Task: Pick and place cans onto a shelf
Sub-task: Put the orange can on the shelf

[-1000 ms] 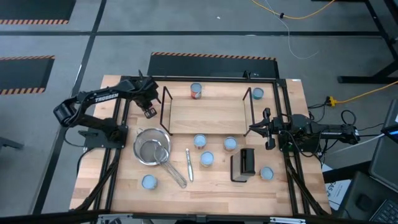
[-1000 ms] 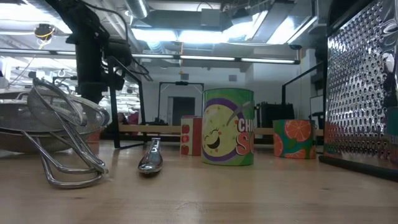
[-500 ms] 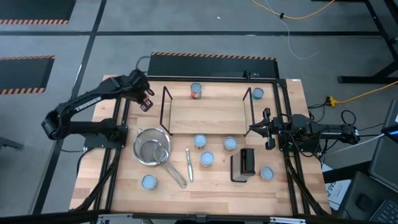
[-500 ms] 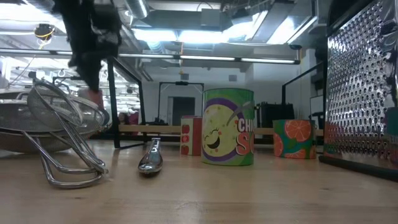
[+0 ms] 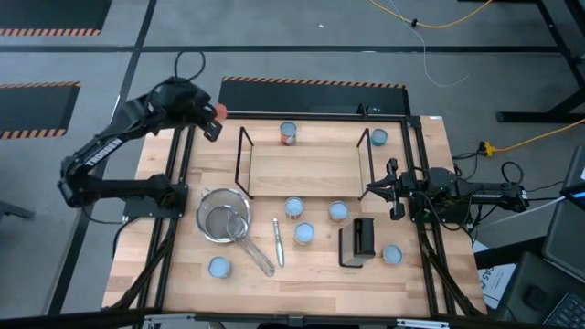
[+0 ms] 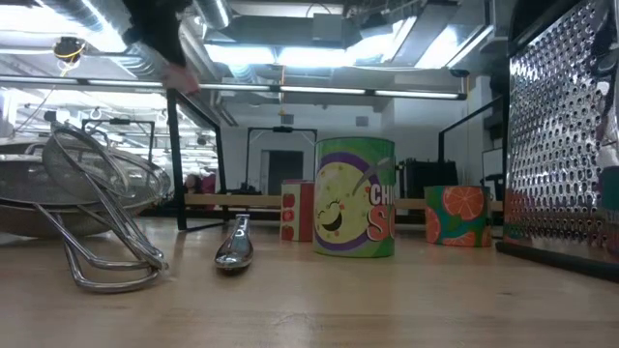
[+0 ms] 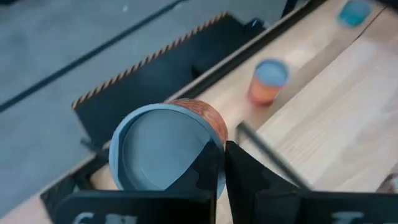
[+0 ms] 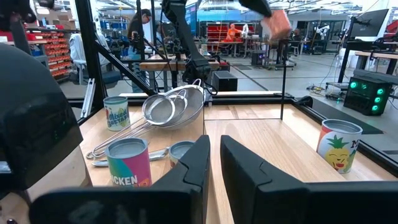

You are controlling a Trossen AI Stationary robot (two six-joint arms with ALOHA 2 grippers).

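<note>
Pale butcher-block planks form the tabletop (image 5: 302,274), ringed by a black metal frame, with grey floor and hazard-striped mats beyond. At its centre lies the shelf (image 5: 304,169), a smooth light-wood board with upright black wire frames at both short ends. Raised near the shelf's far left corner, the left gripper (image 5: 209,119) clamps its dark fingers (image 7: 205,171) on a red-sided can (image 7: 166,152); the left wrist view shows that tin's round blue-silver top and orange-red wall, detail lost from overhead. Another red can (image 5: 289,133) stands just behind the shelf, a blue-topped one (image 5: 378,137) past its far right corner, and three more (image 5: 293,207) cluster along its near edge. On the shelf's near left side sits a domed wire-mesh strainer (image 5: 223,218), and a shiny spoon (image 5: 278,241) lies beside it. A small black box (image 5: 362,237) sits off the shelf's near right corner. The low view reveals printed labels: a green can with a cartoon face (image 6: 355,196), and a perforated metal grater wall (image 6: 561,135). Beside the shelf's right end, the right gripper (image 5: 391,194) waits, its fingers (image 8: 196,163) nearly together, holding nothing.
</note>
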